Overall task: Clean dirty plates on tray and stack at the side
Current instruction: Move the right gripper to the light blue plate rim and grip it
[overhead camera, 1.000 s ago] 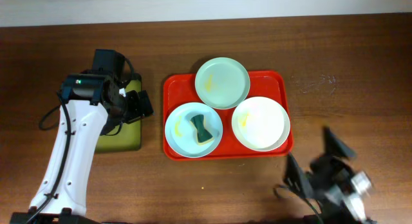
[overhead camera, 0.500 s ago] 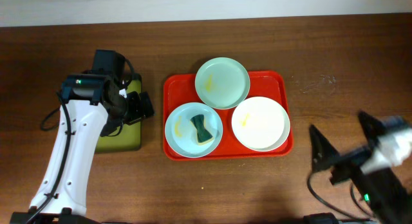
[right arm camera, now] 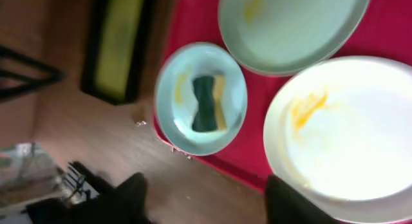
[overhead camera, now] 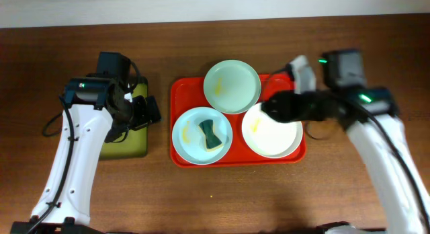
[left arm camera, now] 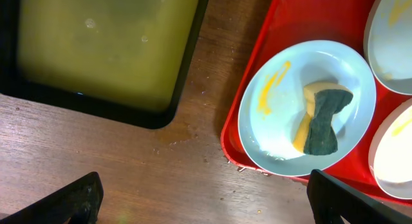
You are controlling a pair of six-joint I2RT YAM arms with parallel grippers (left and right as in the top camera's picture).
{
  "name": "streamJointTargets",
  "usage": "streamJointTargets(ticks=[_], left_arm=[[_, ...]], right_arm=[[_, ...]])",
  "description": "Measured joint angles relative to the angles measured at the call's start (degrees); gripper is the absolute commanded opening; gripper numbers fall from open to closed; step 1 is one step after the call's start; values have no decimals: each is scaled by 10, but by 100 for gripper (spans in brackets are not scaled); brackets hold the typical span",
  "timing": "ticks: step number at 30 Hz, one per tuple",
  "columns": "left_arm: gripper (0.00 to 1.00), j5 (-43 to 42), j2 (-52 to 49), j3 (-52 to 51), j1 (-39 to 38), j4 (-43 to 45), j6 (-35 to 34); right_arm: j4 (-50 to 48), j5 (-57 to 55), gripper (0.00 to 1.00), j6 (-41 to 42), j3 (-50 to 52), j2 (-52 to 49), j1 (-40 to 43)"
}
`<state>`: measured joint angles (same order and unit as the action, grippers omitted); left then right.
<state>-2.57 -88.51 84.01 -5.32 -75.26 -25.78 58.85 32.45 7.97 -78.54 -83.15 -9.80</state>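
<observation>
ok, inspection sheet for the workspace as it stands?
Surface: wooden table.
Job's things: red tray holds mint plate, blue-white plate and white plate; all yellow-smeared, none stacked.
Clutter: sponge on the blue-white plate; olive-green tray left of the red tray.
Grippers: left gripper open near the olive-green tray; right gripper open above the white plate's edge.
Cables: black cable beside left arm.
Surroundings: pale wall behind.

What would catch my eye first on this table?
The bright red tray mid-table holds a mint plate, a pale blue plate and a white plate, all smeared yellow. A green-and-yellow sponge lies in the pale blue plate. The right end effector hovers above the white plate.
</observation>
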Motion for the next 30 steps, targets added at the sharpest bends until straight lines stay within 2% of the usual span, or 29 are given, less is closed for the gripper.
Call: streamJointTargets(ticks=[6, 10, 12, 13, 20, 26, 30], left_arm=[[99, 0, 0, 0, 0, 0, 0], [99, 0, 0, 0, 0, 0, 0], [99, 0, 0, 0, 0, 0, 0], [99, 0, 0, 0, 0, 0, 0], [99, 0, 0, 0, 0, 1, 0], [99, 0, 0, 0, 0, 1, 0], [99, 0, 0, 0, 0, 1, 0]], right_arm=[[-68, -55, 69, 35, 0, -134, -97], [-116, -111, 83, 73, 0, -205, -140], [-132, -125, 83, 77, 0, -224, -152], [-140, -133, 81, 80, 0, -231, -158], [-148, -177, 44, 87, 0, -269, -189], [-151, -204, 43, 78, 0, -271, -189], [-186, -210, 42, 66, 16, -271, -189]])
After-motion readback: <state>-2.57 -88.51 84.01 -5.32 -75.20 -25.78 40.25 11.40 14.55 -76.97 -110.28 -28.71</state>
